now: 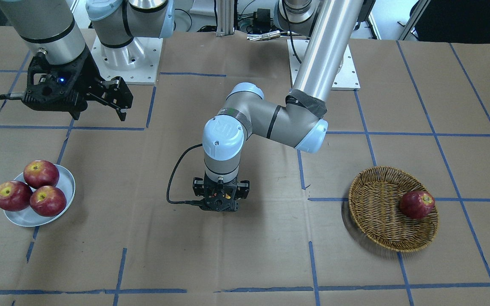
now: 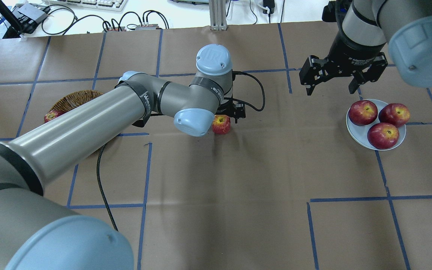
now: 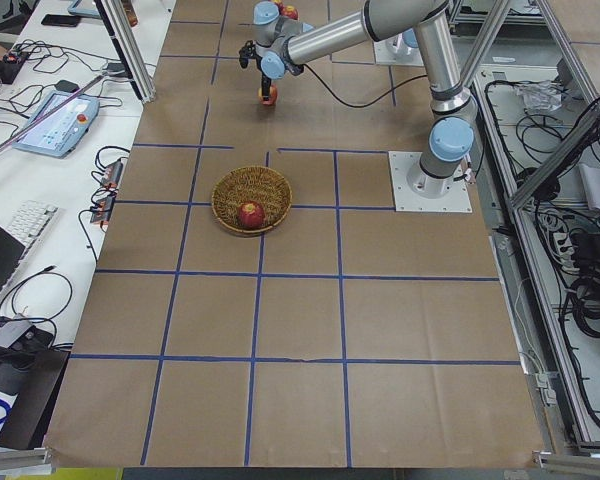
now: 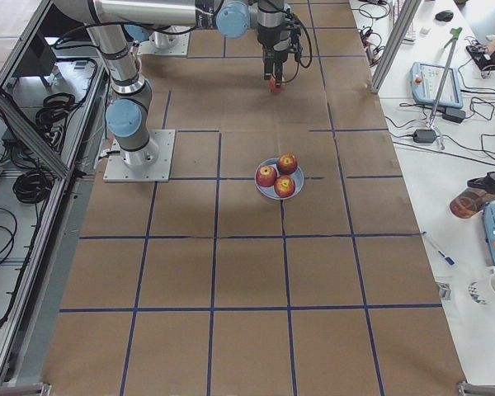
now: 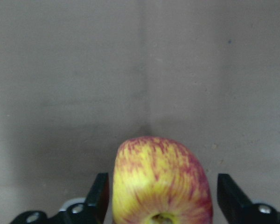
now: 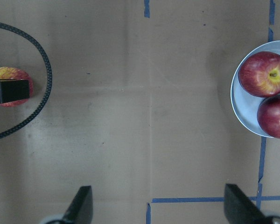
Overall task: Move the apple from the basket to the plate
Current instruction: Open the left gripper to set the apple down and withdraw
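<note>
The apple [image 5: 161,182], light red with yellow streaks, sits low at the middle of the table [image 2: 221,124]. My left gripper [image 5: 162,196] is open around it, with a narrow gap showing on each side. From the front view the gripper [image 1: 220,206] hides the apple. The wicker basket [image 1: 377,229] holds one darker red apple [image 1: 416,204]. The pale plate [image 2: 354,131] carries three dark red apples. My right gripper [image 2: 330,91] is open and empty, up above the table just beside the plate.
The left arm's black cable [image 2: 101,180] hangs along the arm. Blue tape lines grid the brown paper. The arm bases stand at the robot's edge of the table [image 1: 126,59].
</note>
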